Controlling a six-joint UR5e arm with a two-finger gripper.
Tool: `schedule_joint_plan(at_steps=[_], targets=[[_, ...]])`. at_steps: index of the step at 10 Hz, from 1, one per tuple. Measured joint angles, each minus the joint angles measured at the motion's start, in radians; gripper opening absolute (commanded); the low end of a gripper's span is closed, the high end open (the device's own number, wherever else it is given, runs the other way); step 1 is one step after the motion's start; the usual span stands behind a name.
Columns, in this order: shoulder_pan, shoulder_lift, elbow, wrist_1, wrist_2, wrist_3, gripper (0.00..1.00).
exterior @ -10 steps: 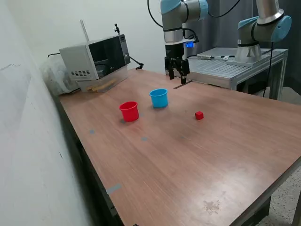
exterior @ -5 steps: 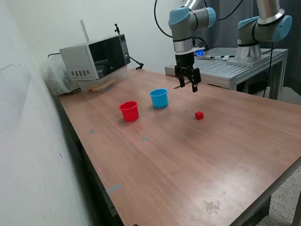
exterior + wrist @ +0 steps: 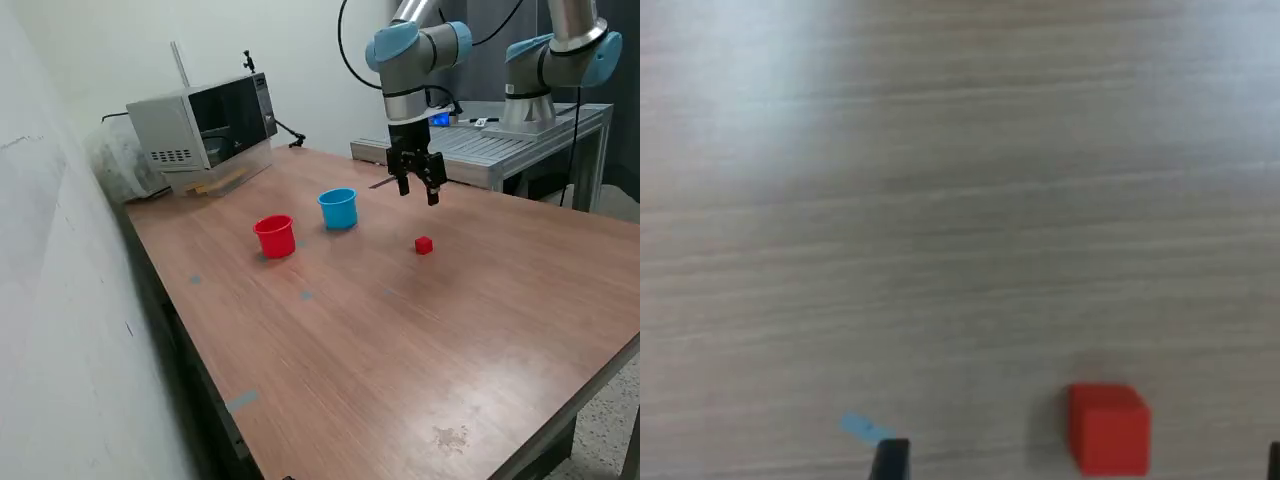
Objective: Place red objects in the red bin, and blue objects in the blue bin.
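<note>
One small red cube [image 3: 424,245] lies on the wooden table; it also shows in the wrist view [image 3: 1108,428]. No other red cube and no blue cubes are in view. The red cup [image 3: 275,237] and the light blue cup [image 3: 339,208] stand upright side by side, to the exterior view's left of the cube. My gripper [image 3: 419,192] hangs open and empty above the table, a little behind and above the red cube. In the wrist view two dark fingertips show at the frame edge.
A microwave [image 3: 203,124] stands at the table's far corner on the exterior view's left. A second arm [image 3: 555,60] is mounted on a metal bench [image 3: 490,145] behind the table. A small blue tape mark [image 3: 865,428] lies on the wood near the cube.
My gripper has moved from behind the blue cup toward the exterior view's right and lower, closing in on the red cube. The cups and cube have not moved.
</note>
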Motion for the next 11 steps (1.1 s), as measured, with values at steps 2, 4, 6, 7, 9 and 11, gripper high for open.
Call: schedule_joint_plan(at_steps=[2, 4, 6, 7, 9, 11], targets=[[0.036, 0.000, 0.007, 0.000, 0.001, 0.010, 1.00], [0.085, -0.001, 0.007, -0.002, 0.001, 0.014, 1.00], [0.124, 0.000, 0.002, -0.006, 0.001, 0.024, 1.00], [0.134, 0.004, -0.005, -0.011, 0.001, 0.037, 1.00], [0.136, 0.035, -0.039, -0.019, -0.004, 0.090, 1.00], [0.130, 0.066, -0.067, -0.027, -0.012, 0.150, 1.00]])
